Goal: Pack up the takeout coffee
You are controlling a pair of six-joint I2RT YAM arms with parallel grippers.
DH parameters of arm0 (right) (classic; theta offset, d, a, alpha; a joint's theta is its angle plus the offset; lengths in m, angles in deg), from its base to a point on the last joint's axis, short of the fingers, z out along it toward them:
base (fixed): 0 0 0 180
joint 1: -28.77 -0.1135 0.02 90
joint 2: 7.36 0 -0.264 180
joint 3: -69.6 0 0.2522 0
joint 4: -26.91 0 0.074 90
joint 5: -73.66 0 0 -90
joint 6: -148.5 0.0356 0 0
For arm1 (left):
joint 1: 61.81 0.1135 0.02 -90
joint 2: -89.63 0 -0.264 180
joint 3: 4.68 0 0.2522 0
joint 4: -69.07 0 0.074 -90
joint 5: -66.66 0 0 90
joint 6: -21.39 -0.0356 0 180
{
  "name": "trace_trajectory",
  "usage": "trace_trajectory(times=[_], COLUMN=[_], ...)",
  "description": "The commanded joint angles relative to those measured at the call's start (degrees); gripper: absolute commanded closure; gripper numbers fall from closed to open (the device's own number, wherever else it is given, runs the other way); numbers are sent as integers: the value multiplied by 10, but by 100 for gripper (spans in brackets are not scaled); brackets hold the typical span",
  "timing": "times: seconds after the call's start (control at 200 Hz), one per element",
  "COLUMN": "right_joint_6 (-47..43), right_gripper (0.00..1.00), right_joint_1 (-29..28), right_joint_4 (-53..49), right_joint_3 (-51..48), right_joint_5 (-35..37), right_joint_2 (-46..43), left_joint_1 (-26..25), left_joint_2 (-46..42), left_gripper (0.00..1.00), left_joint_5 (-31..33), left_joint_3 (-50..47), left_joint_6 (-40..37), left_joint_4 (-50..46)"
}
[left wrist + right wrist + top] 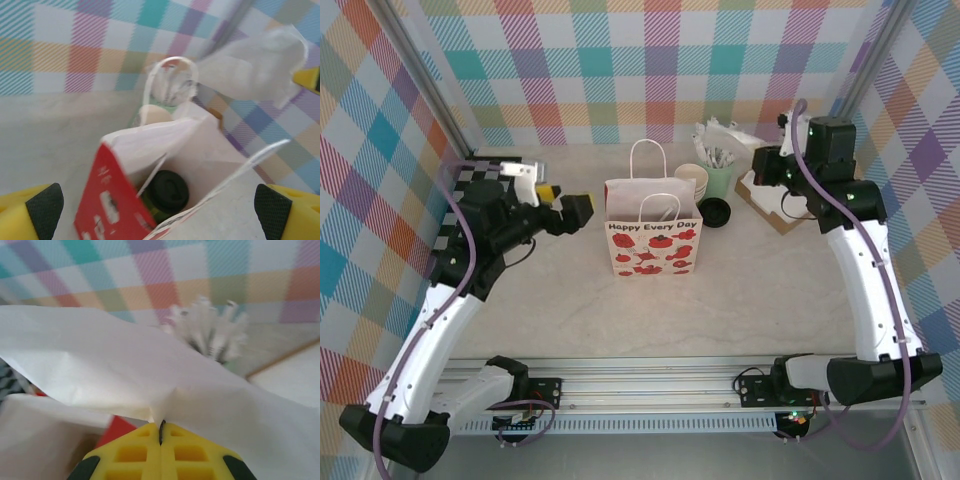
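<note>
**Cup is in the bag; right arm has a napkin pinched, bag mouth lies to its left**

Pale stone-look tabletop [570,300], plaid walls all round. White paper bag with red tomato print and loop handles [651,240] stands upright mid-table, mouth up. Its long axis runs left-right across the top view.

Small dark green paper cup with a round black plastic lid [167,192]: in the left wrist view it looks upright, down inside the bag. It sits between the red printed panel and the white back panel, with one handle string crossing in front of it.

Left gripper [565,202]: jaws wide apart, holding nothing, just beside the bag's left end and pointed at it. Cup lies ahead of and below it, roughly centred between the two fingertips in its own camera.

Right gripper [161,427]: jaws pressed together on a thin white paper napkin [150,365], which fans out in the air past the fingers. It hangs back-right of the bag, near the brown cardboard carrier [772,212] and the pale green holder of white stirrers [720,180].

Key relation, my read: the napkin goes in next, so the right arm is the one to move. Bag mouth lies to its left and toward the near edge, with the cup below that. Mouth is narrow front-to-back, so approach along the long axis. Handles stand up in the path, so snag risk.

Round black item [715,212] just right of the bag: can't tell what it is from above.
</note>
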State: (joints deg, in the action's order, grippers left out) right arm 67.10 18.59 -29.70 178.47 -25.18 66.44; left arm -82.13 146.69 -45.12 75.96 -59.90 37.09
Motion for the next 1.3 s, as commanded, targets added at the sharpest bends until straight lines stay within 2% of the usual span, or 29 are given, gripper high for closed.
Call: trace_trajectory(times=[0.0,0.18,0.37,0.475,0.56,0.77,0.835,0.905,0.94,0.99,1.05,1.235,1.295], right_joint_6=[-1,-31,-60,-66,-70,-57,-57,-60,-63,-63,-64,-99,-107], right_gripper=[100,100,100,100,100,100,100,100,100,100,100,100,100], right_joint_1=[-26,-101,-127,-150,-168,-177,-177,-178,-177,-177,-177,-172,-171], right_joint_4=[-44,-92,-149,-158,-158,-168,-173,-177,-180,-183,-187,-235,-251], right_joint_3=[79,186,247,253,256,274,279,281,282,283,285,292,297], right_joint_5=[-118,-134,-176,-202,-209,-192,-200,-202,-200,-193,-186,-187,-190], right_joint_2=[6,51,98,114,122,136,139,143,145,147,147,151,162], left_joint_1=[-41,-55,-49,-59,-77,-80,-80,-79,-79,-76,-70,-45,-40], left_joint_2=[20,58,110,158,180,192,194,201,206,214,222,232,249], left_gripper=[0,0,0,0,0,1,2,12,28,56,74,95,96], left_joint_5=[-62,-128,-49,-99,-138,-201,-198,-165,-146,-125,-112,-117,-119], left_joint_3=[48,121,228,286,288,289,290,291,293,300,316,349,372], left_joint_6=[-141,-279,-394,-435,-462,-475,-469,-465,-465,-462,-462,-510,-532], left_joint_4=[-5,-21,-78,-129,-122,-124,-123,-116,-115,-117,-130,-181,-205])
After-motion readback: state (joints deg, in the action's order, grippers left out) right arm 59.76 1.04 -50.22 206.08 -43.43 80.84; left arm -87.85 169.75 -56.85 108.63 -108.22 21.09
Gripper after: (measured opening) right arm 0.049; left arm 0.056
